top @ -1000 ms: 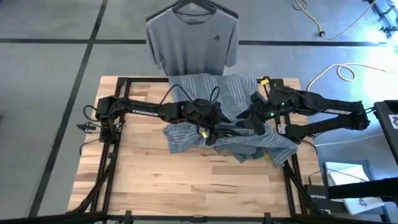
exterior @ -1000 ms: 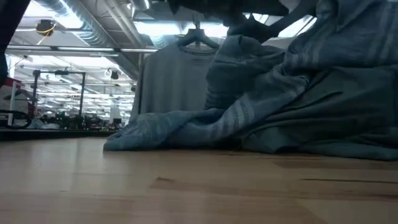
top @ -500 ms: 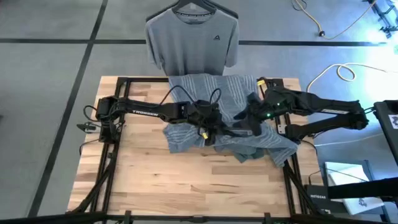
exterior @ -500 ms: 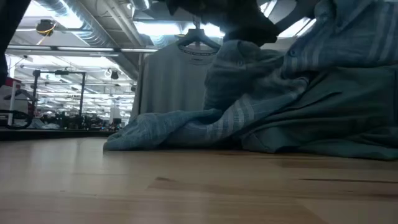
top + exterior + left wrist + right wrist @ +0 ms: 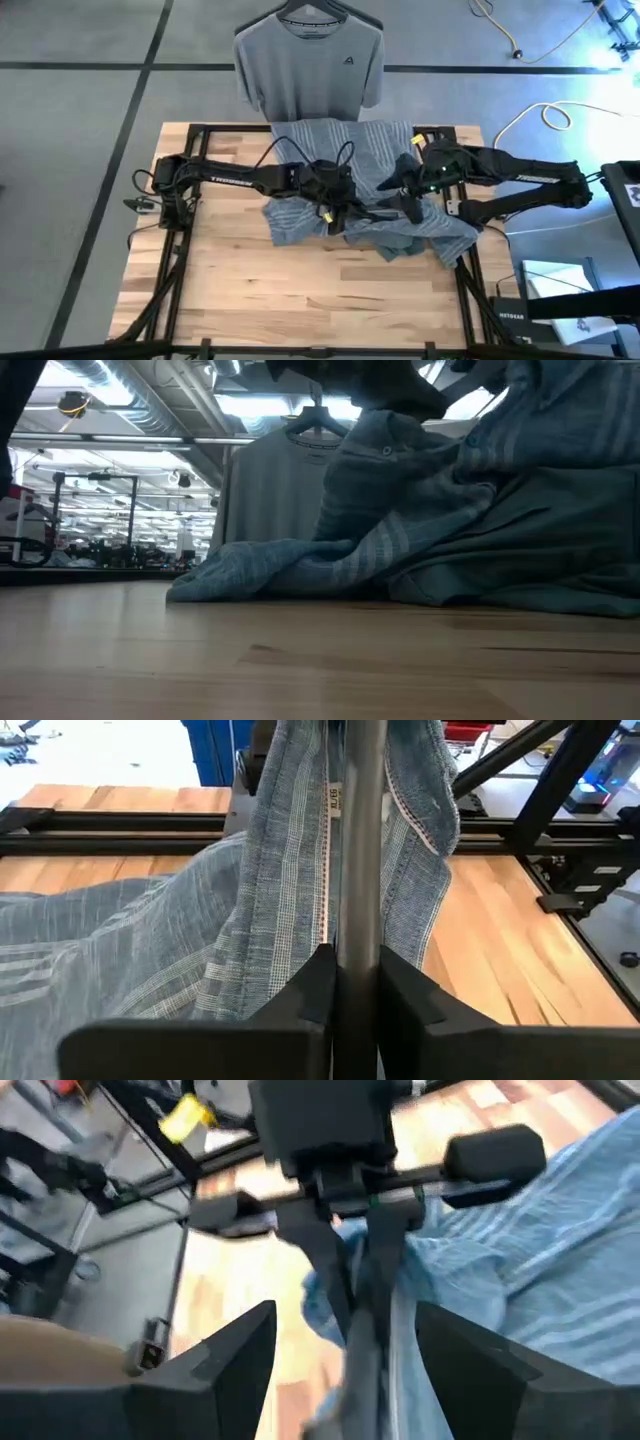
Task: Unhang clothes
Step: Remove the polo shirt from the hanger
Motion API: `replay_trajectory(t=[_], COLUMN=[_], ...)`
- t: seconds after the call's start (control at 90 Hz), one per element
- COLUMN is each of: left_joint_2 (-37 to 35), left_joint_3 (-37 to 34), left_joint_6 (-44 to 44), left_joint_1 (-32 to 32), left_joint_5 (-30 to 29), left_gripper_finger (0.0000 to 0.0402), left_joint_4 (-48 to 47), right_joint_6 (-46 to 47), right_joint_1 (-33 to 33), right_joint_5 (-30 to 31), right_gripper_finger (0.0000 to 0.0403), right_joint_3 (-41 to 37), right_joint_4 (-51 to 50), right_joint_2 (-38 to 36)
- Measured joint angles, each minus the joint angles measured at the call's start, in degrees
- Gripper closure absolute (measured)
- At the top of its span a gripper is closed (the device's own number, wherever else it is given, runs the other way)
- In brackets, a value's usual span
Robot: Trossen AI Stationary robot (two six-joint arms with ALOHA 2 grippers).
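The left hand (image 5: 345, 203) is clamped tight on a thin dark hanger (image 5: 360, 850) that stands upright inside the blue-grey striped shirt (image 5: 375, 160). Facing it, the right hand (image 5: 400, 200) has its fingers spread wide, holding nothing. The shirt lies heaped mid-surface (image 5: 300, 290). Beyond the far edge, the grey T-shirt (image 5: 308, 68) hangs.

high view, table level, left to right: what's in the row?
left arm → left gripper on the striped shirt → right gripper → right arm. Grey T-shirt hangs beyond the table, outside this row.
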Motion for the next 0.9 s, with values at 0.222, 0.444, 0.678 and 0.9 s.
replay_trajectory(t=[0.222,0.444,0.678,0.9], left_joint_2=[-0.1,-0.2,-0.2,-0.1], left_joint_3=[0.1,0.3,0.2,-0.1], left_joint_6=[0.9,0.4,0.2,0.1], left_joint_1=[0.1,0.6,0.9,0.8], left_joint_5=[-0.3,0.9,1.6,2.3], left_gripper_finger=[0.0375,0.0376,0.0376,0.0376], left_joint_4=[-1.2,0.4,1.9,-0.1], right_joint_6=[-3.2,-3.0,-0.4,1.9], right_joint_1=[0.0,0.0,-0.1,0.0], right_joint_5=[4.1,4.4,2.9,-1.3], right_gripper_finger=[0.0182,0.0182,0.0182,0.0182], right_joint_3=[-0.1,-0.1,-0.1,-0.1], right_joint_4=[-3.4,-8.0,-12.5,-15.2], right_joint_2=[-3.9,-8.7,-9.6,-7.1])
